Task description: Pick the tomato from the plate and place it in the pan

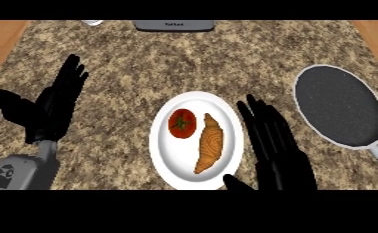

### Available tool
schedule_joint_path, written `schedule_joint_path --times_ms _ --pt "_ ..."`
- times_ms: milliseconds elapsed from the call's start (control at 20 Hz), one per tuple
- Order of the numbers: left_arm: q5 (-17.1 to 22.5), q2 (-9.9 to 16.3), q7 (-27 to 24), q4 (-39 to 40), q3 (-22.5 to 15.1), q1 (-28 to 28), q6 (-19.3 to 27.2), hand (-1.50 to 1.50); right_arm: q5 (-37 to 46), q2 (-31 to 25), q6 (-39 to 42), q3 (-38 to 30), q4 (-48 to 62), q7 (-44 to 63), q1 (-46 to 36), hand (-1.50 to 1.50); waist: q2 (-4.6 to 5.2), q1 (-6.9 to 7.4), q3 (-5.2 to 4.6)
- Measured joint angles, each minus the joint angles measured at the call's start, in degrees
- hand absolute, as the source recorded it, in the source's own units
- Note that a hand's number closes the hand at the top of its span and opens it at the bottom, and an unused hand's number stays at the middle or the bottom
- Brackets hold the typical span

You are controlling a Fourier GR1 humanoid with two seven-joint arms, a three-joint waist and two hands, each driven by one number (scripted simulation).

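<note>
Tomato [181, 123] seated on left half of plate [168, 169], just beside croissant [210, 143]. Right hand [275, 147] at plate's right edge, fingers straight, nothing held. Left hand [57, 99] resting at left, fingers straight. Risk judged: croissant between right hand and tomato could be knocked during reach; round tomato could be rolled off. Pan [336, 106] well apart on right.

Red tomato [181, 123], white plate [168, 162], speckled black pan [336, 106]

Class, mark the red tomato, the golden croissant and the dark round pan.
red tomato [181, 123], head view, centre of its top
golden croissant [210, 143], head view, middle of its body
dark round pan [336, 106], head view, bare cooking surface
</note>
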Motion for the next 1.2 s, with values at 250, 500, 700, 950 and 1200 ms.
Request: schedule_joint_path --times_ms 250,500,700,950,1200 --pt "-0.3 -0.2 0.4 -0.4 0.3 -0.4 -0.1 0.0 0.4 3.8 14.5 1.5 4.8 11.0 -10.9 -1.5 0.15 0.67 0.06" --pt "-0.2 -0.4 0.1 -0.4 0.5 0.0 -1.0 0.0 -7.9 4.8 24.0 2.0 10.6 18.8 -16.2 -1.5 0.26 1.07 0.09" --pt "-0.9 -0.7 1.7 -1.6 0.2 -0.1 -0.3 0.0 -14.7 4.7 26.0 3.9 14.4 22.5 -19.5 -1.5 0.17 1.05 0.15" --pt "-1.5 -1.8 0.3 0.4 0.3 -0.3 -0.9 0.0 -19.3 4.4 27.2 7.0 18.0 25.5 -24.0 -1.5 0.1 0.56 0.14" --pt "-1.7 -1.9 1.3 0.5 0.8 -1.4 -0.5 0.0 -19.6 4.2 29.4 7.9 21.7 27.3 -28.2 -1.5 -0.04 0.42 0.12"
